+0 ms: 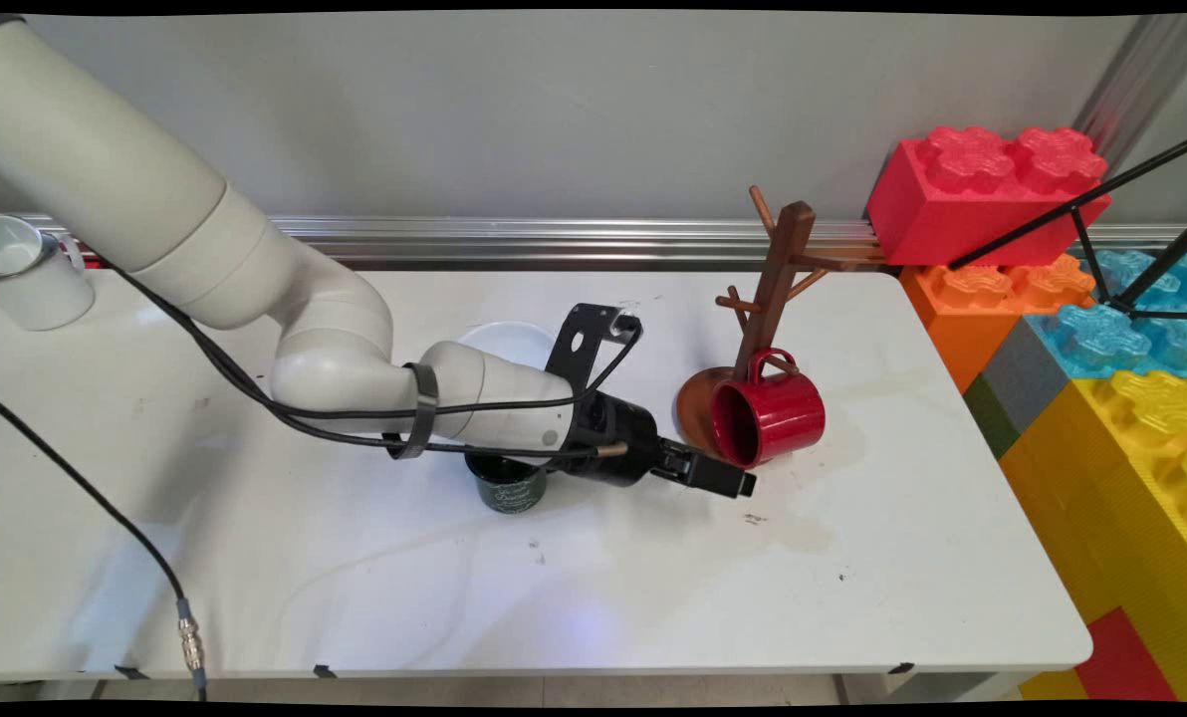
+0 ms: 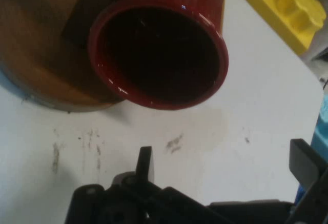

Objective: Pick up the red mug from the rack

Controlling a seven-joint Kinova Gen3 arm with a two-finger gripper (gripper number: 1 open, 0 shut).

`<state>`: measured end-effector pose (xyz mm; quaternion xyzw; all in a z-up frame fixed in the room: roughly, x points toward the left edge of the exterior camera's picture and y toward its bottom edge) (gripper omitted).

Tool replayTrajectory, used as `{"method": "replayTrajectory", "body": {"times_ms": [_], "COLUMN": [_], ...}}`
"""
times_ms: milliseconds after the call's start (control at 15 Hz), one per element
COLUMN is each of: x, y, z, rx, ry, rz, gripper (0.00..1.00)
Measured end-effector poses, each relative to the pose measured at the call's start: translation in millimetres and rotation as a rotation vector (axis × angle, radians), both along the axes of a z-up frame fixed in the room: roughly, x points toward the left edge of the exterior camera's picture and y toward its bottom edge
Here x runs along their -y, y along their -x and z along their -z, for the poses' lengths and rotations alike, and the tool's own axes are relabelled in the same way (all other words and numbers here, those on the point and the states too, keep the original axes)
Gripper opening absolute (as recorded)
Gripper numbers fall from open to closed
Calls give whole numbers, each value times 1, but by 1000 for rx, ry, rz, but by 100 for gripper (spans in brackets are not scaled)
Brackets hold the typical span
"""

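While held low over the white table (image 1: pixel 852 588) with the black gripper (image 1: pixel 723 476) spread wide and empty, points just past the open mouth of the red mug (image 1: pixel 768 418), handle seemingly hooked on the wooden mug tree (image 1: pixel 778 269), dark green mug (image 1: pixel 509 490) behind.

The only lettering showing is a pale, cursive print on the side of the dark green mug (image 1: pixel 510 488), which is standing on the worktop (image 1: pixel 554 588) under the arm's wrist, at about 8 o'clock from the red mug (image 1: pixel 768 418). The script is too small to be read. Nothing else is bearing text.
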<state>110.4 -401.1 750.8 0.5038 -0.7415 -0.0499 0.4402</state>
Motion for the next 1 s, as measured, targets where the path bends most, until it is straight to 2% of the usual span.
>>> {"method": "replayTrajectory", "body": {"times_ms": [400,1000], "x": [8,30], "y": [6,21], "z": [2,11], "rx": [-68,-127], "ry": [-9,5], "rz": [-52,-81], "gripper": [100,100]}}
